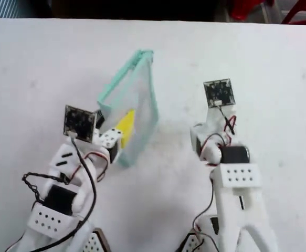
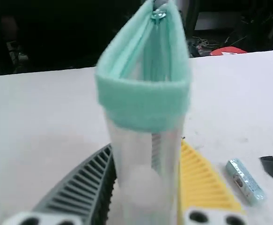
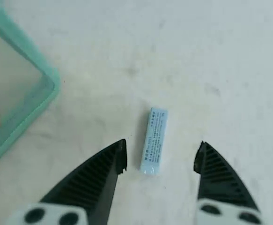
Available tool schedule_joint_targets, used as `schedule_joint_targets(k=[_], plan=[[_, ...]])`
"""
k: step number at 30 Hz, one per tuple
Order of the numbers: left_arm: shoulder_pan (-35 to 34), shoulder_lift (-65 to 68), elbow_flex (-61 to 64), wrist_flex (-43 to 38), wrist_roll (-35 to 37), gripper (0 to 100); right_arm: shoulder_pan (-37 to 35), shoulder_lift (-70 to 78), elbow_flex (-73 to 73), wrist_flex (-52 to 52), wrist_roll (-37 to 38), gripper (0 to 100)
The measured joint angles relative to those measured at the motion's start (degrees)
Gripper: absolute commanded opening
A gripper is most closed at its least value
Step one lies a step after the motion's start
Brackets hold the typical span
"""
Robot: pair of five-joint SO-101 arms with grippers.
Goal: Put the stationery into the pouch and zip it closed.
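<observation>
The fixed overhead camera looks down across the whole white surface [image 1: 257, 52]. The left wrist camera sits close behind the left tool [image 2: 145, 146] and faces level along the pouch [image 2: 143, 93] toward the dark room. The right wrist camera peers steeply down past the right tool [image 3: 162, 150]. Both wrist views share the small blue bar [image 3: 154, 140], and all three catch the pouch.

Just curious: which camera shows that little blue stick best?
The right wrist view: the blue stick lies whole near the open right gripper. The left wrist view catches it smaller, beside the pouch.

Print on the blue stick [image 3: 153, 140] is too small to read.
</observation>
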Motion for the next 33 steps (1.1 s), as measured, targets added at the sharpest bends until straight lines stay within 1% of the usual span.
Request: schedule_joint_targets(k=[3,5,9,10,13,16,19,21,23,26,28,31,33], plan=[[2.02,-0.18,0.00,0.88,-1.49,20,0.53,9.93,-3.78,-0.35,0.00,17.0],[0.44,-0.18,-0.35,1.67,-1.67,20,1.23,17.05,-7.82,1.05,0.00,17.0],[0.53,-0.18,-0.35,1.67,-0.88,20,0.88,27.08,-14.33,4.22,-0.35,17.0],[0.53,-0.18,-0.35,1.67,-0.79,20,1.05,28.22,-14.95,4.31,-1.05,16.7],[4.31,-0.79,0.62,1.14,-2.29,20,1.67,30.24,-15.74,4.22,-1.85,16.6],[1.67,-0.18,0.62,1.05,-2.46,20,1.32,31.82,-15.82,3.96,-1.85,16.6],[1.49,-0.18,0.70,1.05,-1.05,20,2.20,34.37,-15.82,2.29,-1.85,16.1],[0.70,-0.18,0.70,1.05,-0.70,20,2.73,36.75,-15.91,0.70,-1.85,10.6],[-0.09,-0.18,0.70,1.05,-0.35,20,3.34,38.95,-15.91,-0.79,-1.85,1.5],[2.81,-0.18,0.70,1.05,-0.70,20,3.60,41.32,-16.00,-3.08,-1.85,3.6],[3.08,-0.18,0.70,1.05,-2.29,20,3.87,41.58,-16.00,-3.60,-1.58,1.2],[2.73,-0.18,0.70,1.05,-2.11,20,3.87,41.58,-16.00,-3.87,0.53,1.7],[5.36,-0.26,0.79,1.05,-2.81,20,3.87,41.58,-16.00,-3.96,0.97,1.7]])
